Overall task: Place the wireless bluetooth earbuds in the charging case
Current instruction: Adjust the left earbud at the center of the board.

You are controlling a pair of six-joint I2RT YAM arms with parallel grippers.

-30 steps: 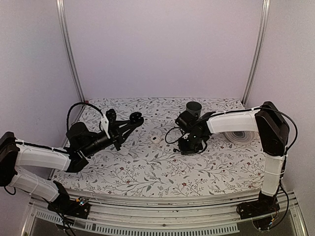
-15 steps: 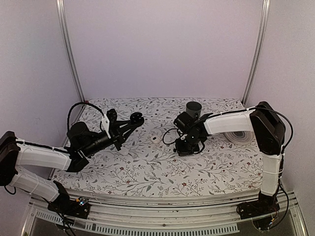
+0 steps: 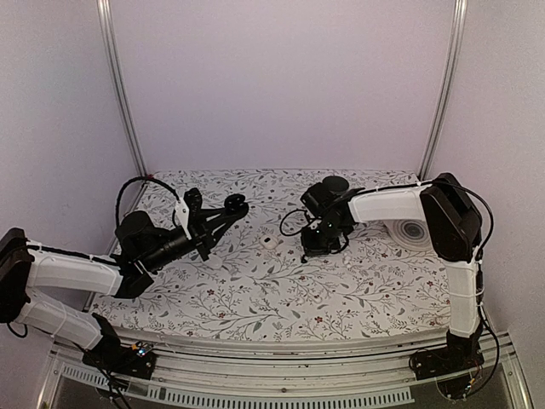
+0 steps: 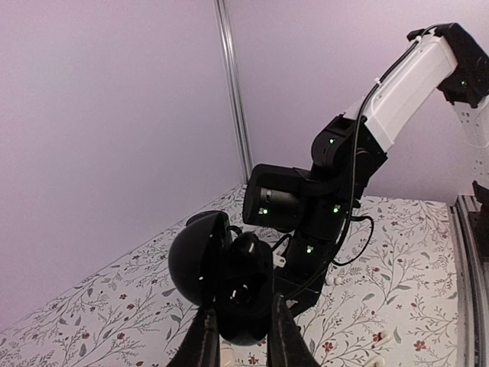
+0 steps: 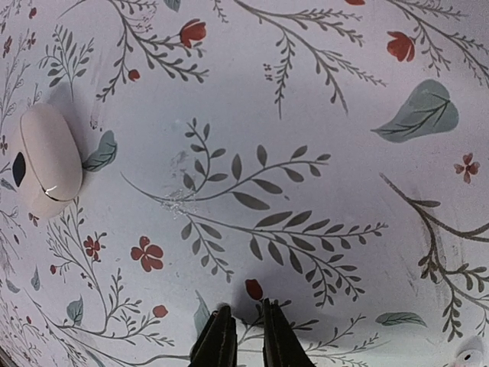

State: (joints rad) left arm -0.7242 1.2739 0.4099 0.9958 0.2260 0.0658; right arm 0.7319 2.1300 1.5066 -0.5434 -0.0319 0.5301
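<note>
My left gripper (image 4: 241, 336) is shut on the black charging case (image 4: 243, 294) and holds it above the table. Its lid (image 4: 195, 260) stands open to the left. In the top view the case (image 3: 236, 204) sits at the left gripper's tip (image 3: 228, 210). I cannot tell what lies in its dark hollow. My right gripper (image 5: 246, 336) points straight down close over the floral cloth with its jaws almost together and nothing seen between them. In the top view it (image 3: 317, 249) hangs right of centre. No black earbuds show in any view.
A white oval pebble-like object with a dark spot (image 5: 47, 160) lies left of the right gripper, also in the top view (image 3: 269, 242). A grey mug (image 3: 337, 184) stands behind the right arm. A grey ringed disc (image 3: 410, 231) lies at the right. A small white piece (image 5: 470, 355) lies nearby.
My right gripper has moved left and a little farther back, closer to the white oval object. The left arm and the case have stayed still.
</note>
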